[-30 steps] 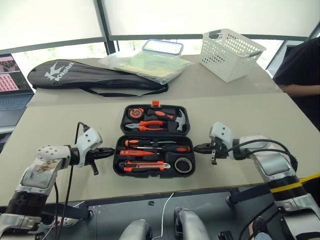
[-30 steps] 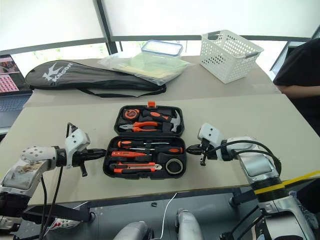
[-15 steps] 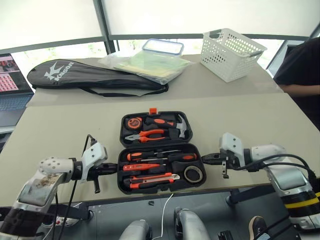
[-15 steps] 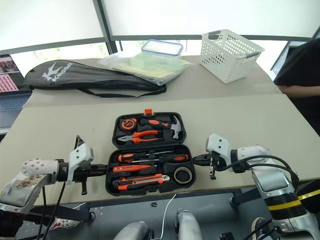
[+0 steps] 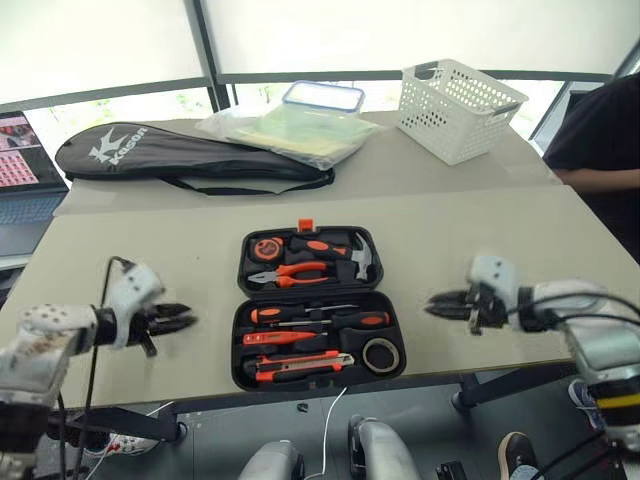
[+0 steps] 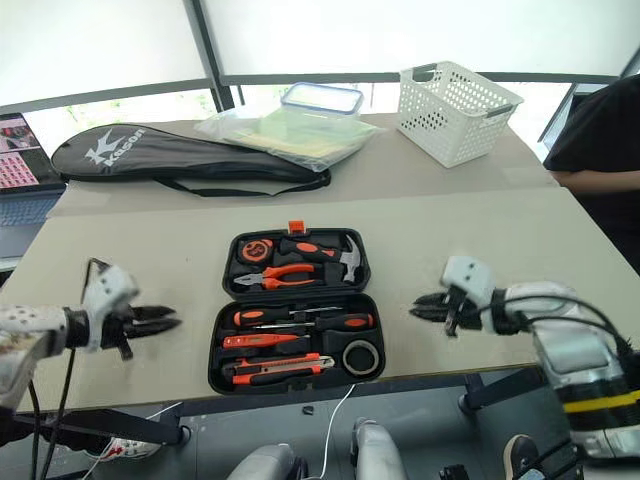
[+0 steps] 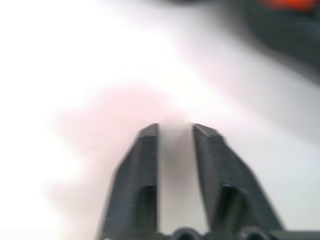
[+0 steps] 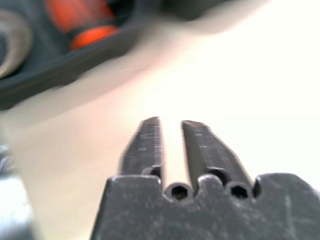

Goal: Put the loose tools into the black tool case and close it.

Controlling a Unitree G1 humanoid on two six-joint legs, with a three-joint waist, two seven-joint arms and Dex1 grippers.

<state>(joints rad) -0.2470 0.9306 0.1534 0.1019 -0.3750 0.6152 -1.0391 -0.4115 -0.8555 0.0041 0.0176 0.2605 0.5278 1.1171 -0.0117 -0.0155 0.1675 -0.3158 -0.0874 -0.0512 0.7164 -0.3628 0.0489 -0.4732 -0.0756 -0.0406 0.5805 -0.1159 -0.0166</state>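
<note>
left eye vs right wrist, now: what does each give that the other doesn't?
Left eye: the whole open black tool case with hammer, pliers, screwdrivers and knife seated, the left hand open beside it, plus racket bag, white basket and a person's sleeve.
Right wrist: a close look along the right hand, fingers narrowly parted, nothing between them.
Both: the right hand, the table, the case corner with the tape roll.
</note>
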